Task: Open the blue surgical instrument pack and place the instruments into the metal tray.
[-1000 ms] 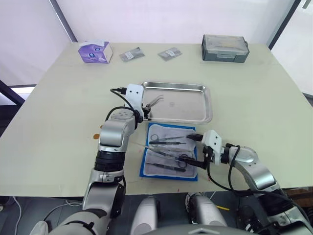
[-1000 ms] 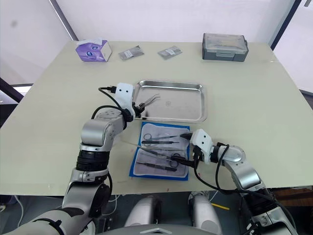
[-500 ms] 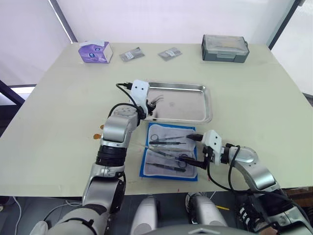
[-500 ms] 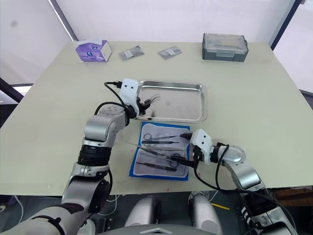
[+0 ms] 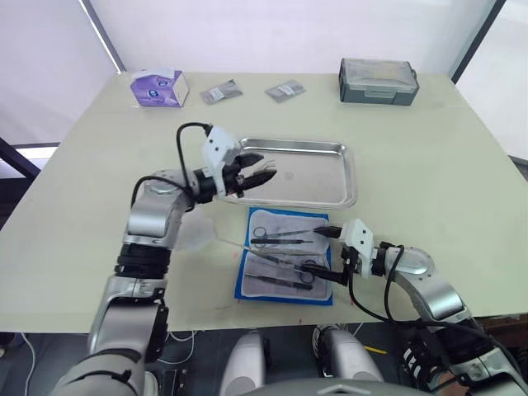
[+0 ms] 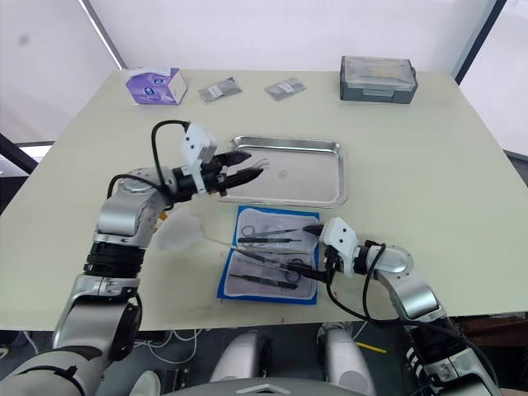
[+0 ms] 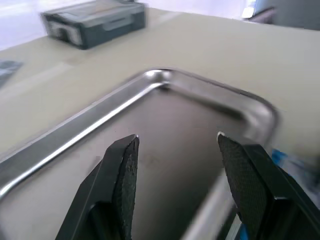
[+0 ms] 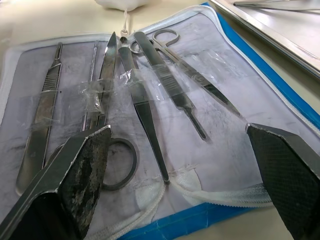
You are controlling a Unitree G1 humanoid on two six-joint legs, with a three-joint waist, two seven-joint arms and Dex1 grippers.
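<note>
The blue surgical instrument pack (image 5: 285,264) lies unfolded on the table just in front of the metal tray (image 5: 334,198). Its pale lining holds several instruments (image 8: 150,100) under clear straps: scissors, forceps, tweezers and a scalpel handle. My right gripper (image 5: 323,252) stands open at the pack's right edge, its fingers (image 8: 75,175) spread over the tools and holding none. My left gripper (image 5: 260,172) hovers open over the tray's left part, with only bare tray (image 7: 160,75) between its fingers. A slim silver instrument (image 6: 262,162) lies in the tray by the left fingertips.
At the table's far edge are a purple tissue box (image 5: 157,87), two small packets (image 5: 221,92) and a grey lidded box (image 5: 378,80). A white crumpled wrapper (image 6: 177,231) lies left of the pack, joined to it by a thin cord.
My left elbow has swung out to the left and its gripper now points across the tray. It has risen away from the silver forceps. The right arm has stayed still.
</note>
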